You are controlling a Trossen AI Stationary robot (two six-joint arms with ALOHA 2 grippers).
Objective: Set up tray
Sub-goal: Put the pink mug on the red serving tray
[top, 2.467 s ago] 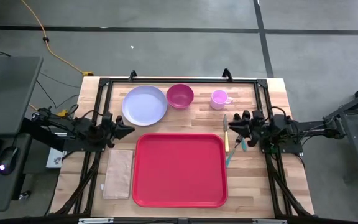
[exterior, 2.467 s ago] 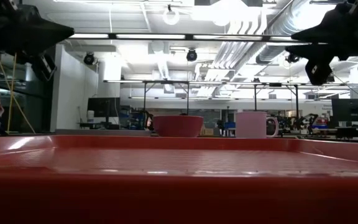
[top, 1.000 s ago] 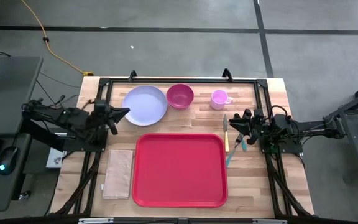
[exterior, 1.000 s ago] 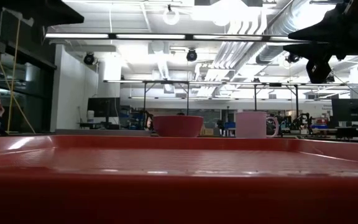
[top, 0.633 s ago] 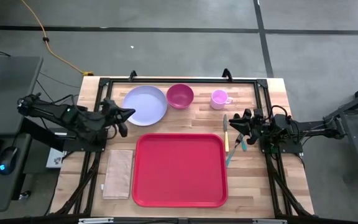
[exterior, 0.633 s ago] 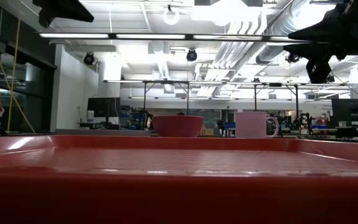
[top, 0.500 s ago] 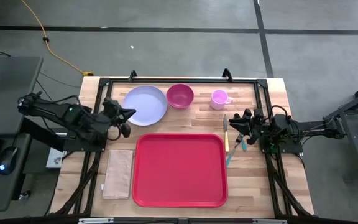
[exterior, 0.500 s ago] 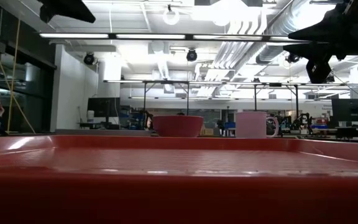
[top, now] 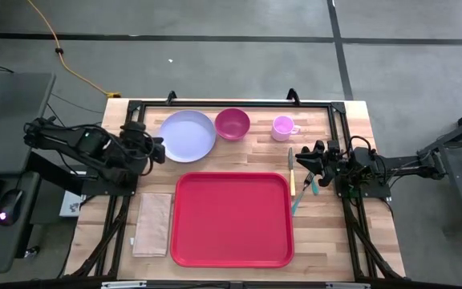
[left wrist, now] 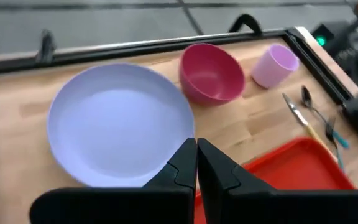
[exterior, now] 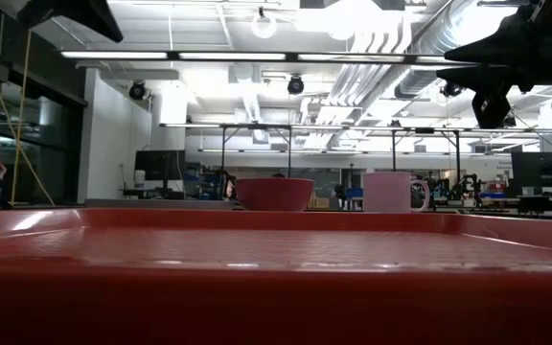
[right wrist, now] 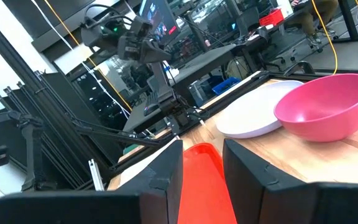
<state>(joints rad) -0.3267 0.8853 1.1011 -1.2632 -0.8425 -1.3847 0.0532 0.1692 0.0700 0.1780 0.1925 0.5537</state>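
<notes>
Left hand [top: 156,150], shut and empty, hangs by the plate [top: 187,135], likely its pick for the tray [top: 231,218]; right hand [top: 302,164], part-open and empty, waits.

I count one red tray [top: 233,218], one lavender plate [top: 187,135], one magenta bowl [top: 233,124], one pink mug [top: 283,128], one napkin [top: 152,224], and several utensils [top: 295,180] I cannot count.
</notes>
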